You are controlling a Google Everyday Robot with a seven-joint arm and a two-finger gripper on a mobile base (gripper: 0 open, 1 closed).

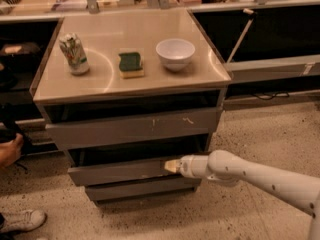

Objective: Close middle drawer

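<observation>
The middle drawer [117, 172] is the plain grey front below the scratched upper drawer front [132, 127]. It stands out a little from the cabinet, with a dark gap above it showing part of its inside. My gripper [171, 166] comes in from the right on a white arm [260, 176]. Its tan tip presses against the right part of the middle drawer's front, and the fingers look shut and empty.
The cabinet top [105, 81] holds a can [74, 53], a green sponge [131, 64] and a white bowl [175, 53]. A lower drawer front [140, 188] sits beneath. A person's hand [10, 150] and shoe [22, 219] are at the left. A counter runs behind.
</observation>
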